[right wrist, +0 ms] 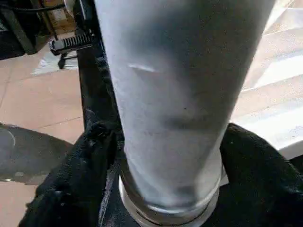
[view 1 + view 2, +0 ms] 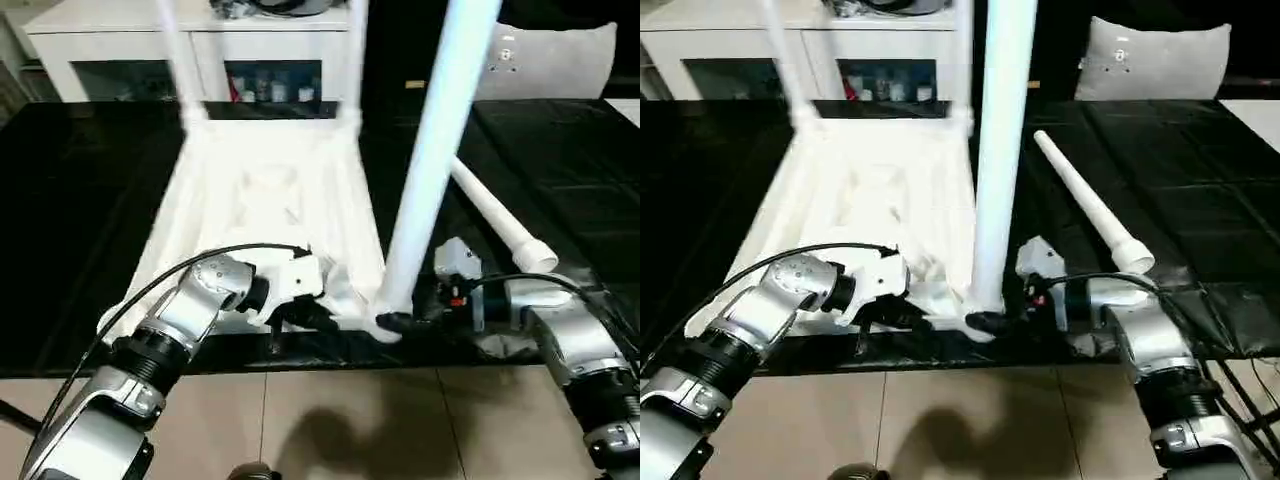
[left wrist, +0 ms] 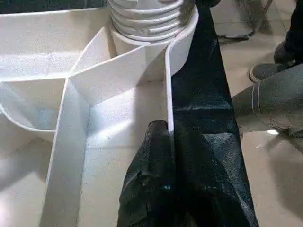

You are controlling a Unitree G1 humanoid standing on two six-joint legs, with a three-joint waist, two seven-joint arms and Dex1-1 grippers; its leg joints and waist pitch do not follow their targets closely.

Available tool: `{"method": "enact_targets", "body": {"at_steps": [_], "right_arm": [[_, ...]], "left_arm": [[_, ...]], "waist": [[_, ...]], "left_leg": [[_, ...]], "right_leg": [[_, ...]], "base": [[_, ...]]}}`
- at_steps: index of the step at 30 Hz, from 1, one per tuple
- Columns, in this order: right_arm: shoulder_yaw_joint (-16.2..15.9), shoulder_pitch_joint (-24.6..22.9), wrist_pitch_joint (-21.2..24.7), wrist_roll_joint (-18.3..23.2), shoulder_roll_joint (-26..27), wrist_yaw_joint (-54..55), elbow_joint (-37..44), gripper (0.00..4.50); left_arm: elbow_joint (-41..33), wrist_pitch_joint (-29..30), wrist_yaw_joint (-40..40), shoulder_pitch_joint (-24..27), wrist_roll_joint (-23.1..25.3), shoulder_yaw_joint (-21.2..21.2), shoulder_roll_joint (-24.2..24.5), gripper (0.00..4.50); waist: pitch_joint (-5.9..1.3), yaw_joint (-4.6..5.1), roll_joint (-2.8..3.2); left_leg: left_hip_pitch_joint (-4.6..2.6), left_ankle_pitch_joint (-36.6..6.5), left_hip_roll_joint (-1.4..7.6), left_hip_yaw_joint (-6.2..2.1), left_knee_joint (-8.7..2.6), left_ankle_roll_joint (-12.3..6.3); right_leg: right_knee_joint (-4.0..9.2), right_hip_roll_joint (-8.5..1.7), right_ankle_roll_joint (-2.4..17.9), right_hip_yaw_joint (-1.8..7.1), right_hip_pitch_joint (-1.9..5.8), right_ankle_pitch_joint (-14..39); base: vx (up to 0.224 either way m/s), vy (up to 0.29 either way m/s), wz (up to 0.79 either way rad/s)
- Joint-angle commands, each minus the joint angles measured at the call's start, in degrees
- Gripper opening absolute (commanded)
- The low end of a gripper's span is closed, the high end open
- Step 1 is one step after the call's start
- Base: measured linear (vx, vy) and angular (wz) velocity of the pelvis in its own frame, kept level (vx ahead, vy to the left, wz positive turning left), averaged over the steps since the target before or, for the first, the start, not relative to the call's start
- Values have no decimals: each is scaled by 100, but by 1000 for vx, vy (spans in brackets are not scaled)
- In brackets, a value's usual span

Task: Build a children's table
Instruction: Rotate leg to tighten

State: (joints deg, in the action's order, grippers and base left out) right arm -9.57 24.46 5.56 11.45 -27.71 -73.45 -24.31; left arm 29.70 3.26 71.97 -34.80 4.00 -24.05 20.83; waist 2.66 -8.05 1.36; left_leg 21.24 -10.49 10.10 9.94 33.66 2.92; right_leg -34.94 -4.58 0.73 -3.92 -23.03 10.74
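Observation:
The children's table top (image 2: 270,200) lies upside down on the black work table, ribs facing up. Two legs (image 2: 175,50) stand in its far corners. A third leg (image 2: 435,150) rises from the near right corner socket. My right gripper (image 2: 395,322) clasps this leg's base, one finger (image 1: 90,161) on each side of the tube (image 1: 175,94). My left gripper (image 2: 300,315) is shut on the top's near rim; its fingers (image 3: 151,179) pinch the thin white wall (image 3: 168,85) beside the threaded socket (image 3: 151,28). A fourth leg (image 2: 1090,205) lies loose to the right.
A white cabinet (image 2: 130,30) with glass doors stands behind the work table, and a grey cushion (image 2: 1155,60) rests at the back right. The black table's front edge (image 2: 300,360) runs just under both grippers, above tiled floor. A person's shoe (image 3: 270,71) is on the floor nearby.

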Motion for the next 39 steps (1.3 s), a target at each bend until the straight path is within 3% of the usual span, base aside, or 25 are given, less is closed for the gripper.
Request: {"method": "enact_targets", "body": {"at_steps": [1,8,12,13,15,18,19,20,22,23,24,26,27,28,29,33,35,39], "right_arm": [[-73,39,31,35,-32,-141,66,336],[-57,-3,276,241,16,-304,151,273],[4,-88,706,357,196,-9,337,259],[4,-80,796,206,333,404,318,259],[27,-54,817,110,433,685,259,258],[227,126,935,-83,848,1730,-47,257],[486,335,1164,-115,1260,2750,-324,257],[486,335,1164,-115,1260,2750,-324,257],[653,517,1294,-232,1518,3542,-619,257],[724,614,1325,-290,1632,3917,-795,257],[821,715,1305,-318,1759,4307,-990,257],[929,801,1158,-307,1884,4618,-1177,257],[894,802,1044,-340,1887,4566,-1191,291],[886,801,993,-357,1897,4541,-1193,326],[907,805,906,-380,1942,4503,-1187,326],[955,777,861,-370,1942,4500,-1090,353],[936,749,743,-352,1895,4418,-1065,373],[887,551,579,-271,1635,3971,-852,412]], "left_arm": [[45,-64,226,5,179,-337,11,0],[82,-35,281,25,99,-266,-14,0],[-101,416,164,127,-130,-77,-120,0],[-195,764,-38,149,-182,25,-211,0],[-217,876,-174,152,-179,71,-261,0],[-209,1385,-890,111,-232,374,-586,0],[-211,1933,-1657,50,-350,742,-971,0],[-211,1933,-1657,50,-350,742,-971,0],[-216,2238,-2237,11,-429,1008,-1273,0],[-192,2305,-2512,-15,-434,1097,-1419,0],[-163,2348,-2844,-43,-428,1202,-1603,0],[-120,2347,-3212,-79,-434,1313,-1821,0],[-120,2318,-3239,-83,-414,1290,-1863,0],[-126,2301,-3252,-86,-384,1263,-1885,0],[-169,2316,-3274,-88,-312,1220,-1926,0],[-269,2365,-3252,-59,-230,1180,-1852,0],[-257,2356,-3278,-48,-205,1148,-1769,0],[-170,2162,-3100,-34,-155,1057,-1540,0]], "waist": [[-351,34,-107],[-358,26,-115],[-349,32,-113],[-348,43,-104],[-311,69,-100],[-293,180,-113],[-280,253,-124],[-271,323,-117],[-282,382,-126],[-277,465,-136],[-275,472,-143],[-304,471,-153],[-317,465,-151],[-338,447,-143],[-356,436,-137],[-390,390,-129],[-379,375,-106],[-353,374,-112]], "left_leg": [[-57,-963,330,-66,-370,-417],[-51,-882,323,-60,-355,-476],[-43,-907,326,-63,-368,-429],[-50,-946,329,-63,-373,-400],[-60,-1139,317,-72,-402,-306],[-67,-1439,295,-104,-444,-68],[-48,-1489,285,-113,-455,-4],[-45,-1567,270,-131,-456,50],[-21,-1552,255,-138,-452,37],[-25,-1584,240,-133,-439,15],[-31,-1592,226,-127,-428,-16],[-32,-1342,214,-98,-394,-153],[-17,-1247,217,-95,-391,-190],[-4,-1042,229,-87,-381,-280],[-4,-847,228,-70,-358,-382],[15,-398,219,-54,-315,-639],[12,-420,227,-55,-320,-706],[-9,-760,243,-59,-350,-589]], "right_leg": [[415,-426,1273,277,284,1136],[406,-419,1279,268,292,1078],[410,-420,1267,267,295,1171],[419,-423,1253,271,284,1248],[472,-428,1186,266,266,1625],[525,-434,992,260,264,2245],[525,-431,942,253,276,2353],[556,-434,923,236,264,2515],[570,-436,842,228,294,2597],[587,-416,835,225,257,2608],[612,-416,814,223,257,2662],[614,-416,830,249,252,2439],[592,-412,854,251,264,2277],[548,-396,931,252,279,1836],[498,-379,1062,260,286,1342],[403,-380,1339,256,332,454],[409,-385,1392,243,337,433],[463,-379,1286,241,334,966]], "base": [[0,0,0],[0,0,0],[0,0,0],[0,0,0],[0,0,0],[0,0,0],[0,0,0],[0,0,0],[0,0,0],[0,0,0],[0,0,0],[0,0,0],[0,0,0],[0,0,0],[0,0,0],[39,-7,2],[0,0,0],[0,0,0]]}}
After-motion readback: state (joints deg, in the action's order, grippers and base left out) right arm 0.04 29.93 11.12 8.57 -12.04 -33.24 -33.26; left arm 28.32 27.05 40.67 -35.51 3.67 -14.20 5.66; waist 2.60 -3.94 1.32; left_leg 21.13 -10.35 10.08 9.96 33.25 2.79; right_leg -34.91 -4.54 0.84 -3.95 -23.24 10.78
